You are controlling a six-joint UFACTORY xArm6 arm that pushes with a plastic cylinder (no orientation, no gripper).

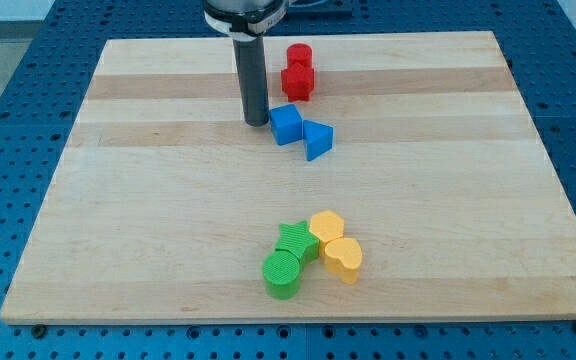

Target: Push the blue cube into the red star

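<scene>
The blue cube (286,124) sits on the wooden board (148,210) just above its middle. A blue triangular block (317,139) touches it on the view's right. The red star (297,81) lies above the cube, with a red cylinder (299,55) touching its top side. My tip (256,121) stands just left of the blue cube, very close to its left face; I cannot tell whether they touch. The rod rises from it toward the view's top.
Near the view's bottom middle is a cluster: a green star (296,239), a green cylinder (282,273), a yellow hexagon (326,227) and a yellow heart (344,258). A blue perforated table surrounds the board.
</scene>
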